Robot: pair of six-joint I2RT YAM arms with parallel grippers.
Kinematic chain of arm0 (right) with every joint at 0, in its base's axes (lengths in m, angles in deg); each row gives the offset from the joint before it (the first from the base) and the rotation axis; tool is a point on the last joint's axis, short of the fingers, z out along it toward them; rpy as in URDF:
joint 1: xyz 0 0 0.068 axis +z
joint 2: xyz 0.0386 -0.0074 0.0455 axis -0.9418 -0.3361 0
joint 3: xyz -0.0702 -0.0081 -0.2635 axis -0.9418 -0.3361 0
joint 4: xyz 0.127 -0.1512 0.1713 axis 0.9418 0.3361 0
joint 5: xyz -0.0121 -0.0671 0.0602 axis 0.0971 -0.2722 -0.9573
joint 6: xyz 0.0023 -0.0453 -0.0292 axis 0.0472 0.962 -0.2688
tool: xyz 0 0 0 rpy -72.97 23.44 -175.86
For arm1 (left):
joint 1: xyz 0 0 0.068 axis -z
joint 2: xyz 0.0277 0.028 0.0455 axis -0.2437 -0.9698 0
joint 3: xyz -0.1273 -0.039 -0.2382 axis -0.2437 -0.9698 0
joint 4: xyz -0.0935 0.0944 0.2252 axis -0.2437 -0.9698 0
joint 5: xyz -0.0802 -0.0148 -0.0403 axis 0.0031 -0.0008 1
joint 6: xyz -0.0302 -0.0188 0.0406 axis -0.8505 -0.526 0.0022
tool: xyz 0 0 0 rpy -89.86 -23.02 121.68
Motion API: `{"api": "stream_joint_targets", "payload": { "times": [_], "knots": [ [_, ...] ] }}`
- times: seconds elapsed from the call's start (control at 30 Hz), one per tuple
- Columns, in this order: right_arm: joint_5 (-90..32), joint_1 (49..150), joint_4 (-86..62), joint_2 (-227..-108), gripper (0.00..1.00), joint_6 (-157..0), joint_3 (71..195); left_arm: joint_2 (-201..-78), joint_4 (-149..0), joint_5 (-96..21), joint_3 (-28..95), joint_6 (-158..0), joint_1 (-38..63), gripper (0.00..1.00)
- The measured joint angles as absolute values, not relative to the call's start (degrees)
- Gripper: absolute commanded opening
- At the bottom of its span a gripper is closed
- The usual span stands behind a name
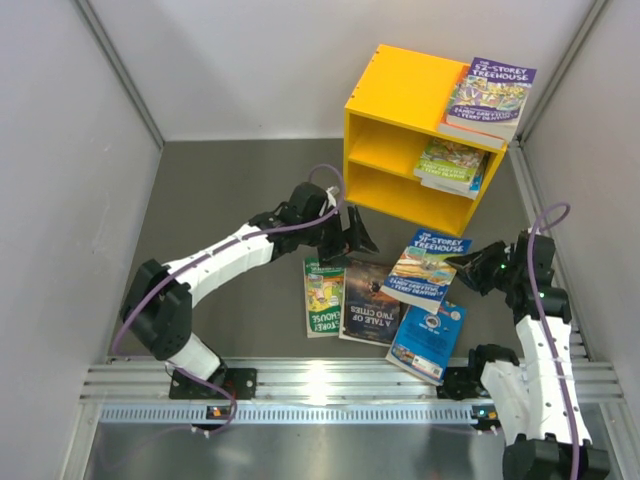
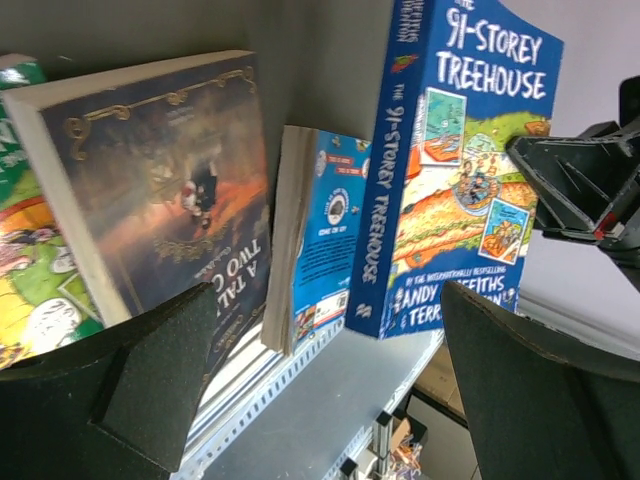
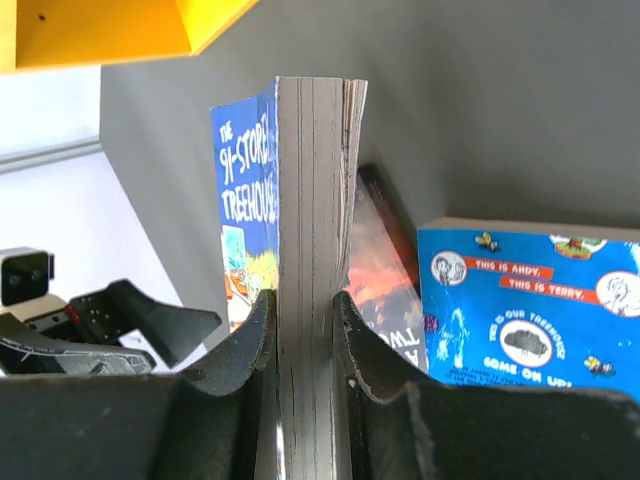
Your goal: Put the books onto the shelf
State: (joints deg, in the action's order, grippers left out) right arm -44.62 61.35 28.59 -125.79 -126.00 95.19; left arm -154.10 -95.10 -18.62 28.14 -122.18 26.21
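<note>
1. One dark grey table (image 1: 230,190) carries everything, with pale walls on three sides.
2. The yellow shelf (image 1: 400,110) stands at the table's far right. Its open front is turned toward the arms, and a middle board splits it into an upper and a lower compartment.
3. The 52-Storey Treehouse book (image 1: 490,98) lies flat on top of the shelf, overhanging its right edge.
4. The 91-Storey Treehouse book (image 1: 427,268) is raised off the table in front of the shelf, tilted above two books that lie below it.
5. A Tale of Two Cities (image 1: 370,303) lies flat on the table, partly under the raised book.
6. A light blue paperback (image 1: 428,342) lies just right of it, near the front rail.
7. A green cartoon-covered book (image 1: 323,297) lies flat, touching the left side of A Tale of Two Cities.
8. Another green-covered book (image 1: 452,165) lies in the upper compartment at its right end, poking out of the front.
9. The left gripper (image 1: 358,237) hovers near the shelf's lower left corner, its fingers spread wide and holding nothing.
10. The right gripper (image 1: 470,272) pinches the 91-Storey Treehouse book by its page edge, a finger pressed on each cover.
</note>
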Motion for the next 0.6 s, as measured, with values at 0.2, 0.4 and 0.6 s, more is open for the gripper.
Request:
{"api": "stream_joint_targets", "payload": {
  "times": [0.2,0.4,0.6],
  "knots": [
    [-45.74,61.63,29.97,-125.14,0.0,-127.38,95.19,-157.14,-91.43,-18.23,28.99,-124.02,31.91,0.97],
    [-46.63,61.63,29.03,-123.87,0.0,-130.51,94.71,-159.72,-89.35,-18.23,29.03,-126.16,37.35,0.96],
    [-48.25,61.74,26.14,-120.85,0.0,-135.31,91.26,-159.72,-85.4,-18.23,28.79,-129.48,38.1,0.79]
  ]
}}
